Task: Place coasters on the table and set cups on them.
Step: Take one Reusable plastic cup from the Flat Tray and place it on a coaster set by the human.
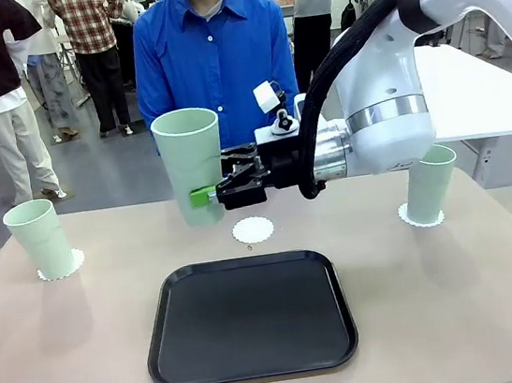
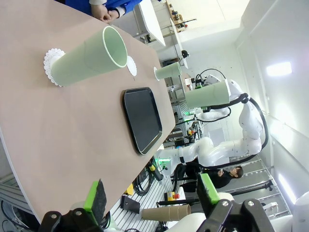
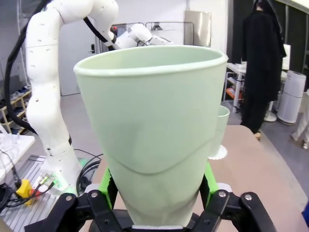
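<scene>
- Mint-green plastic: the held cup [image 1: 191, 165] sits pinched upright between the pads of the right gripper [image 1: 211, 195], above the beige-pink table [image 1: 459, 297] and just left of the bare middle coaster [image 1: 253, 231].
- In the right wrist view the same cup [image 3: 154, 130] is squeezed near its base, its wall dented inward between the green pads.
- The left cup [image 1: 40, 239] stands on the left coaster [image 1: 75, 263]; the right cup [image 1: 430, 184] stands on the right coaster [image 1: 421, 219].
- A black tray [image 1: 249, 318] lies near the front edge, between the two set cups.
- The left gripper [image 2: 150, 195] hangs past the table's edge, jaws spread wide, holding nothing.
- A person in a blue shirt [image 1: 212, 60] stands at the far side.
</scene>
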Action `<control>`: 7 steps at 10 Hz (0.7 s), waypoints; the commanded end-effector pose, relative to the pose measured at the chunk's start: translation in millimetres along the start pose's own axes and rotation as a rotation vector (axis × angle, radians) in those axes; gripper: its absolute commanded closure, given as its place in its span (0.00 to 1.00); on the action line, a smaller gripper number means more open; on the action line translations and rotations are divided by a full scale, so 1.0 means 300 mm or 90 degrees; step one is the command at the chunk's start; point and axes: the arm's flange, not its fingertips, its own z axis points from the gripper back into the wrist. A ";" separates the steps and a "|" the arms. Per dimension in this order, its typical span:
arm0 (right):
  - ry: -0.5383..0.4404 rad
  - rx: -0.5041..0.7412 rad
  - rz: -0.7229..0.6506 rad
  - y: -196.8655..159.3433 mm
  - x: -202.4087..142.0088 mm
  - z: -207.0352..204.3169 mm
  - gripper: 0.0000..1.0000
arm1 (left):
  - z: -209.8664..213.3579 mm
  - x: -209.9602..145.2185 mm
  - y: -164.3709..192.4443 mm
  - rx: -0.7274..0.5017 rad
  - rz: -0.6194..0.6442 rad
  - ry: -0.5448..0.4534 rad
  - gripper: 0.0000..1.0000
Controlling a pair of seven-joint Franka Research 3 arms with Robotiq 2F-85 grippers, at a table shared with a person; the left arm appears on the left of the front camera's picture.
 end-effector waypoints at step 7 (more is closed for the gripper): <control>-0.001 -0.102 -0.098 -0.619 -0.069 0.171 0.18 | 0.004 -0.009 -0.006 -0.002 -0.003 0.002 0.00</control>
